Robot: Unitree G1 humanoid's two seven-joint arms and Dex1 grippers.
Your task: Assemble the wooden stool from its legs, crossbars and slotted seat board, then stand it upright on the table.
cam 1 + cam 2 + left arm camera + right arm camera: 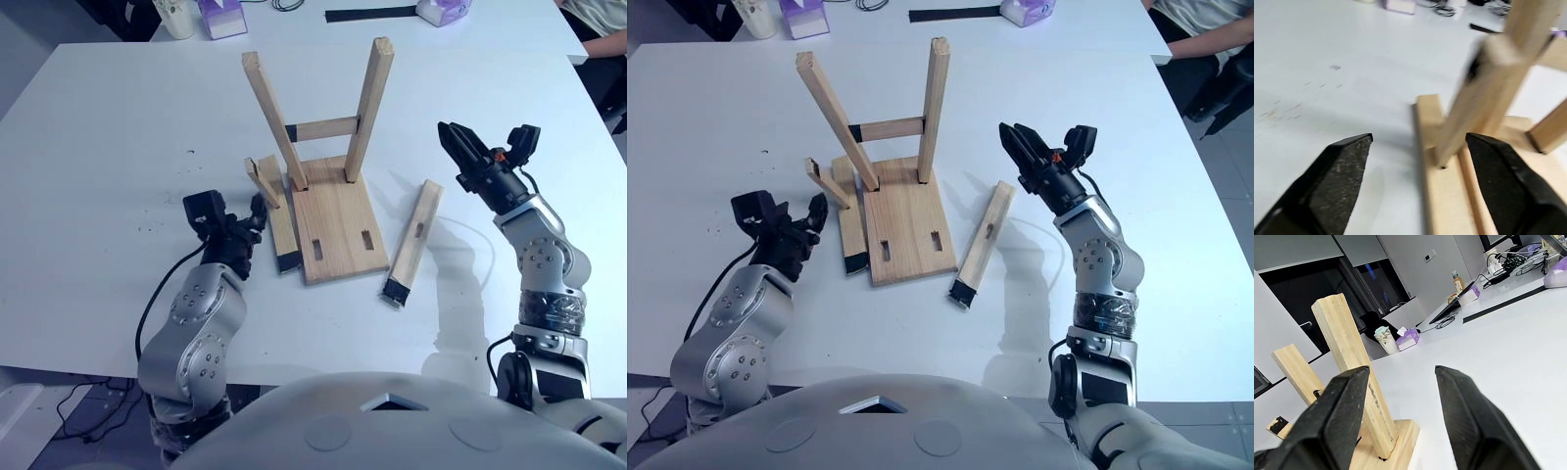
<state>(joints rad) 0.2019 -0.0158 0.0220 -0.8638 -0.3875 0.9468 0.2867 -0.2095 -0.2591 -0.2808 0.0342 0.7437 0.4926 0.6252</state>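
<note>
**Left wrist view: timber blurred, joints unreadable**

Seat board (pixel 338 230) lies flat mid-table. Two legs (pixel 367 108) stand upright in it, joined by a crossbar (pixel 326 127). Loose leg (pixel 414 240) lies just right of the board. Left gripper (pixel 1419 139) is spread wide beside a lying leg (pixel 281 230), empty. Right gripper (pixel 486 135) is spread and raised, touching nothing.

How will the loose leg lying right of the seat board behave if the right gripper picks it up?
The loose leg looks like solid squared wood, so probably stiff and fairly light. Its flat faces lie on the table, so it likely won't roll. It is long; gripped near one end it may tilt, so a mid-length grip seems safer.
</note>
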